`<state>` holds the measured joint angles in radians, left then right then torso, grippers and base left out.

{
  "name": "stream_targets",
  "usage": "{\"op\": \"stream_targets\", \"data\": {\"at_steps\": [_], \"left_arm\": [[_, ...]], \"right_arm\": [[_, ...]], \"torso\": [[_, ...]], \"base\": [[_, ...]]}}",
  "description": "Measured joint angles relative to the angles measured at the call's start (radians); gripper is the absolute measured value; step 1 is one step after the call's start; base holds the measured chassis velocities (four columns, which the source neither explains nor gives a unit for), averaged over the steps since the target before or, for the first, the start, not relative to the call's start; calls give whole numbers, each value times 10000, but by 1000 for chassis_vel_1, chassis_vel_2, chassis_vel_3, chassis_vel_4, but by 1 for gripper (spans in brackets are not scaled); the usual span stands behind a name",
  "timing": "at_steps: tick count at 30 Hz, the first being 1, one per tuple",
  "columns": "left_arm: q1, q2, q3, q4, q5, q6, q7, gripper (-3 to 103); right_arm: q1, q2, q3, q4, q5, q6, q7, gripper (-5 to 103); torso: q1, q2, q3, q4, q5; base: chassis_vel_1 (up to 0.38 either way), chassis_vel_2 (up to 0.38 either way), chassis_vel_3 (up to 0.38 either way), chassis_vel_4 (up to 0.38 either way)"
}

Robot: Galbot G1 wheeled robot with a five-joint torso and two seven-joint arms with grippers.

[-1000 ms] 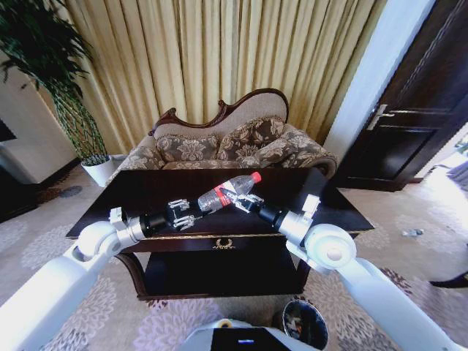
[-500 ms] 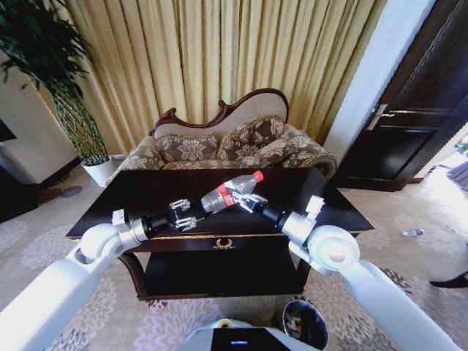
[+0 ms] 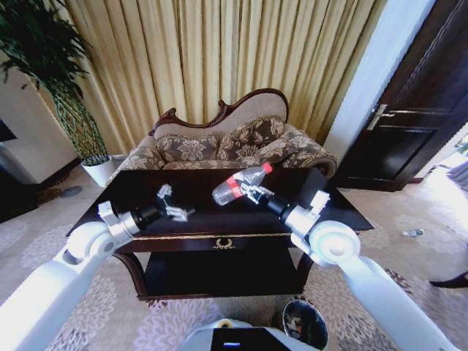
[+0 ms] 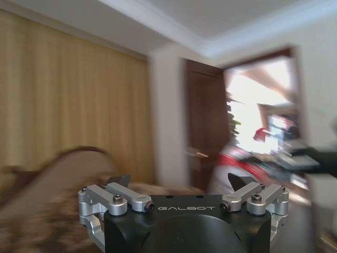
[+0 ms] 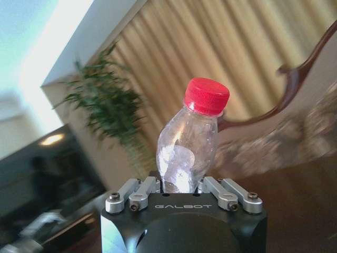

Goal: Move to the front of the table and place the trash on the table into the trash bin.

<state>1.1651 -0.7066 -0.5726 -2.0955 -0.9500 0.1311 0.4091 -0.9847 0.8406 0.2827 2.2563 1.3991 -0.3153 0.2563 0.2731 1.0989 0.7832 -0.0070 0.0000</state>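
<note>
A clear plastic bottle (image 3: 235,186) with a red cap and label hangs tilted above the dark glossy table (image 3: 131,189), with my right gripper (image 3: 247,192) shut on its body. In the right wrist view the bottle (image 5: 188,150) rises between the fingers of the right gripper (image 5: 181,185), cap pointing away. My left gripper (image 3: 173,204) hovers open and empty over the table's left half, a short way left of the bottle. The left wrist view shows the left gripper (image 4: 178,182) with nothing between its spread fingers. The trash bin (image 3: 304,322) stands on the carpet in front of the table's right end.
A carved-back patterned sofa (image 3: 234,142) stands close behind the table, with gold curtains beyond. A white plant pot (image 3: 97,169) sits at the far left and a dark door (image 3: 409,110) at the right. Patterned carpet surrounds the table.
My right gripper has moved the bottle a little to the right. My left gripper has drawn back to the left, away from the bottle, and turned.
</note>
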Motion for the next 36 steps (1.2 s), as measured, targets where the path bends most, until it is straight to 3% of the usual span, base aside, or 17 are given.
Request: {"op": "stream_targets", "data": {"at_steps": [1, 3, 4, 5, 7, 8, 11, 14, 15, 18, 19, 21, 23, 25, 36], "left_arm": [[0, 0, 0, 0, 0, 0, 0, 100], [-109, -211, -539, 55, -258, 407, -1421, 100], [-110, -254, -680, 108, -299, 457, -1848, 100], [-110, -254, -680, 108, -299, 457, -1848, 100], [20, -289, -1065, 237, -338, 531, -3101, 100], [20, -289, -1065, 237, -338, 531, -3101, 100], [180, -287, -1398, 491, 151, 525, -4152, 100], [244, -308, -1607, 641, 321, 516, -4506, 100], [244, -308, -1607, 641, 321, 516, -4506, 100], [722, -305, -2331, 970, 726, 573, -4355, 100], [722, -305, -2331, 970, 726, 573, -4355, 100], [1186, -240, -2904, 1146, 872, 580, -3847, 100], [1461, -203, -3250, 1240, 932, 582, -3503, 100], [2055, -174, -4011, 1483, 1095, 573, -2732, 100], [2894, -435, -4816, 2080, 1214, 117, -1912, 100]], "right_arm": [[0, 0, 0, 0, 0, 0, 0, 26], [136, -15, 30, -306, -1223, 324, 211, 26], [149, -38, 51, -405, -1781, 408, 238, 26], [149, -38, 51, -405, -1781, 408, 238, 26], [100, -163, 120, -656, -3242, 583, 458, 26], [100, -163, 120, -656, -3242, 583, 458, 26], [-200, -261, 247, -964, -4851, 704, 906, 26], [-388, -259, 328, -1112, -5683, 797, 1295, 26], [-388, -259, 328, -1112, -5683, 797, 1295, 26], [-853, -236, 766, -1470, -7311, 1020, 1543, 26], [-853, -236, 766, -1470, -7311, 1020, 1543, 26], [-1104, -230, 1085, -1573, -7736, 1063, 1555, 26], [-1228, -236, 1273, -1590, -7844, 1065, 1552, 26], [-1474, -276, 1553, -1594, -7940, 1065, 1492, 26], [-1784, -189, 1642, -1559, -8080, 1007, 1514, 26]], "torso": [[0, 0, 0, 0, 0], [0, 0, 1, 1, 0], [0, 0, 0, 0, 1], [0, 0, 0, 0, 1], [0, 0, 1, 1, -1], [0, 0, 1, 1, -1], [0, 0, 0, 0, 0], [0, 0, 0, -1, 0], [0, 0, 0, -1, 0], [1, -1, 1, -1, -2], [1, -1, 1, -1, -2], [0, 0, 0, -1, 0], [0, 0, 0, 2, -1], [0, 0, 0, 1, 1], [0, 0, 0, -1, -1]], "base": [[0, 0, 0, 0], [0, 0, 0, 0], [0, 0, 0, 0], [0, 0, 0, 0], [0, 0, 0, 0], [0, 0, 0, 0], [0, 0, 0, 0], [0, 0, 0, 0], [0, 0, 0, 0], [0, 0, 0, 0], [0, 0, 0, 0], [0, 0, 0, 0], [0, 0, 0, 0], [0, 0, 0, 0], [0, 0, 0, 0]]}}
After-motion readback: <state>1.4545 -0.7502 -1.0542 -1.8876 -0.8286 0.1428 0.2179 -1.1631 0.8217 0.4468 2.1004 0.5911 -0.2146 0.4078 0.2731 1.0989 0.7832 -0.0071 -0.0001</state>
